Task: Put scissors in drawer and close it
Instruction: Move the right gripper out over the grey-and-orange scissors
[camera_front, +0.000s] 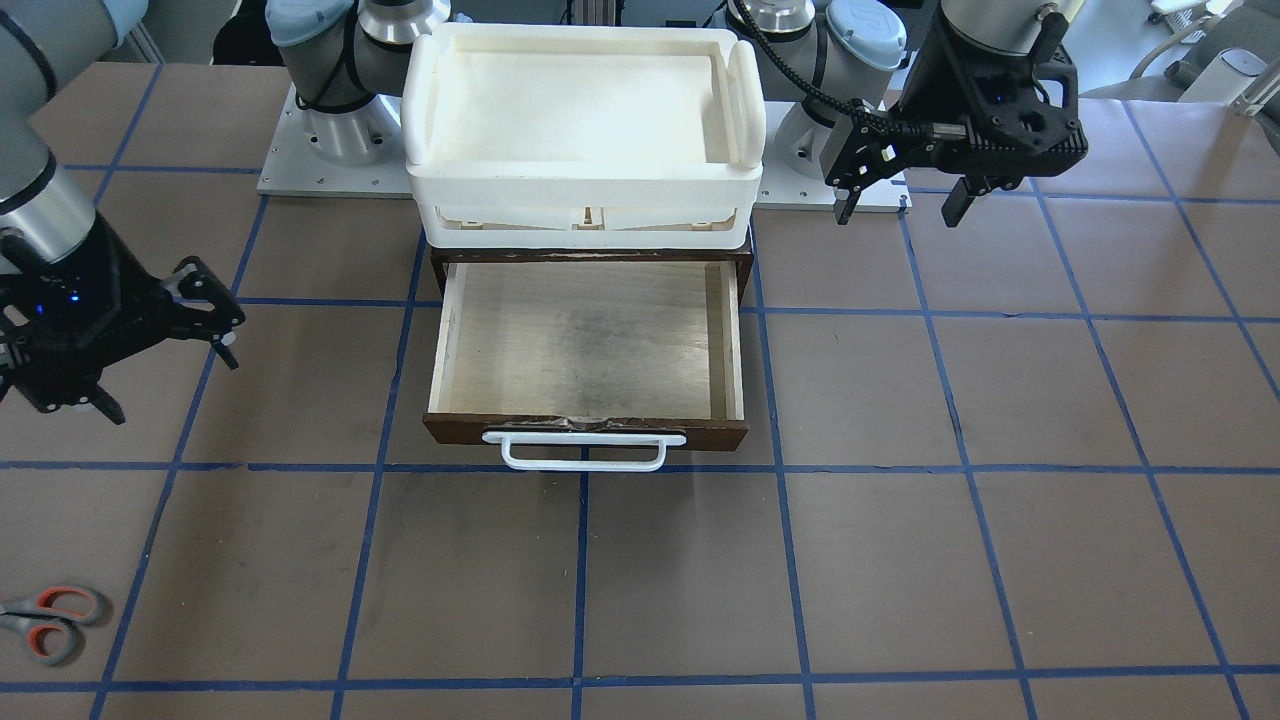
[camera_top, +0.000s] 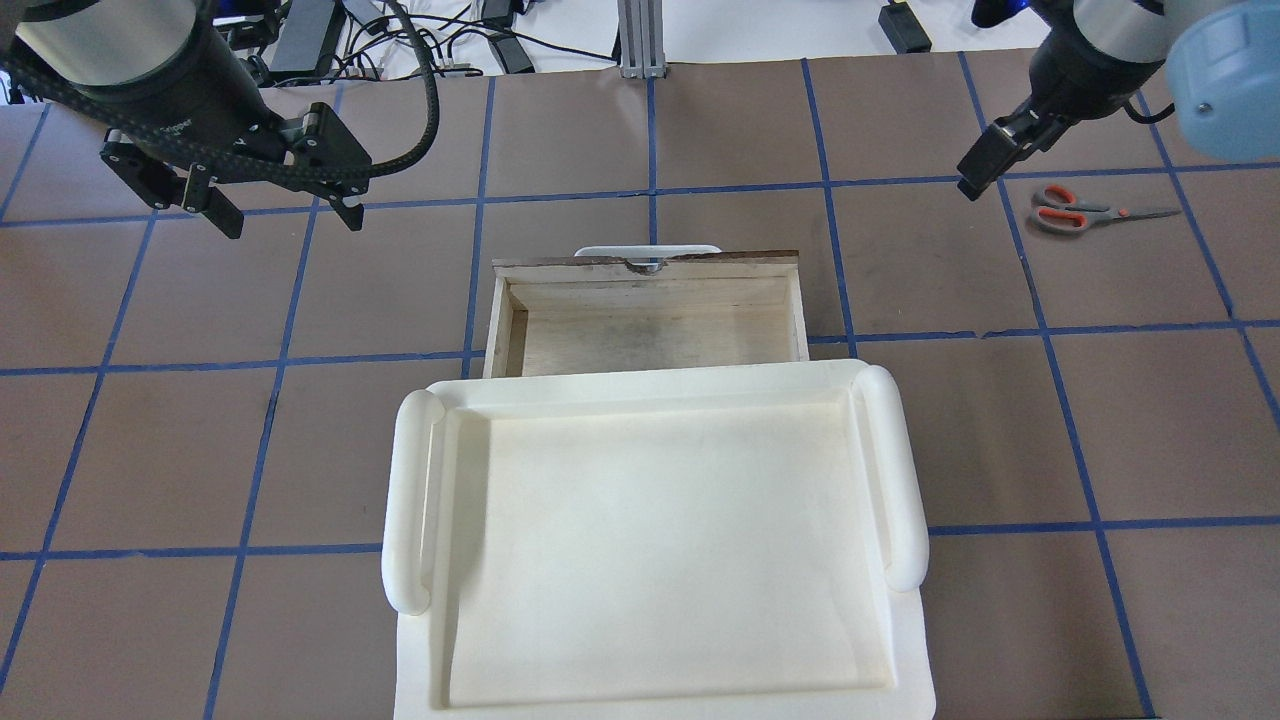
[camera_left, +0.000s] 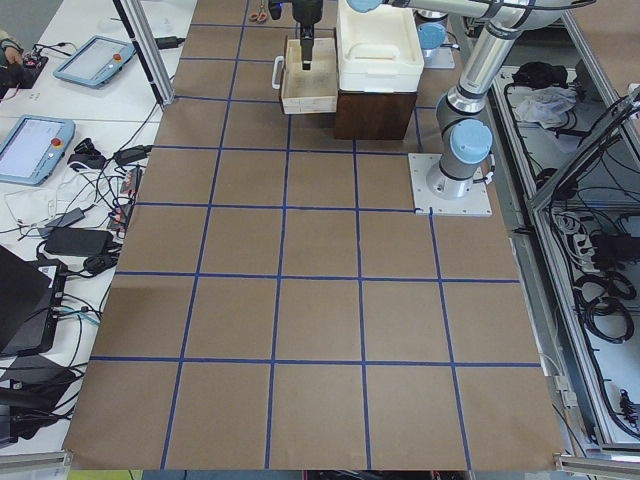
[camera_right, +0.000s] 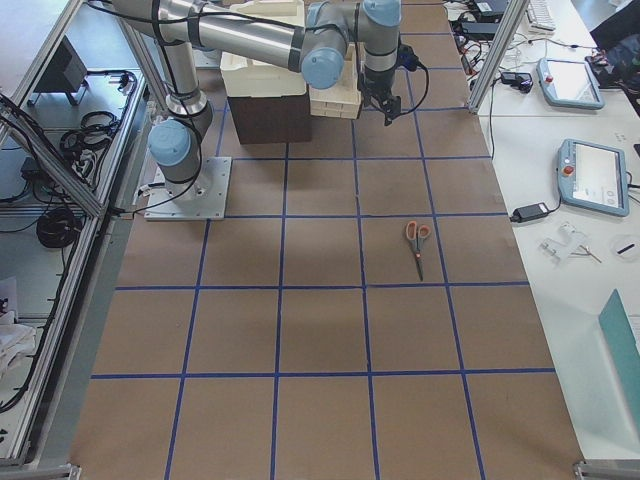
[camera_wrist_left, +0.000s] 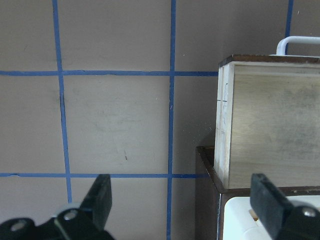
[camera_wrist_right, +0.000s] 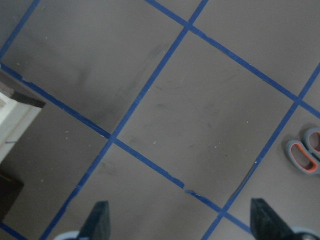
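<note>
The scissors (camera_front: 48, 620) lie flat on the table, far from the drawer, and show again as scissors (camera_top: 1078, 210) at the far right. The drawer (camera_front: 447, 340) is pulled open with nothing in it, its white handle (camera_front: 585, 452) facing away from me. My right gripper (camera_front: 175, 388) hangs open above the table between drawer and scissors, holding nothing. Only the orange-lined loops of the scissors (camera_wrist_right: 304, 152) show in its wrist view, at the right edge. My left gripper (camera_top: 290, 222) hovers open and empty beside the drawer (camera_wrist_left: 270, 125).
A white foam tray (camera_top: 410, 500) sits on top of the dark cabinet (camera_right: 265, 115) that houses the drawer. Blue tape lines grid the brown table. The arm bases (camera_front: 330, 130) stand behind the cabinet. Tablets and cables lie on side tables (camera_left: 60, 150).
</note>
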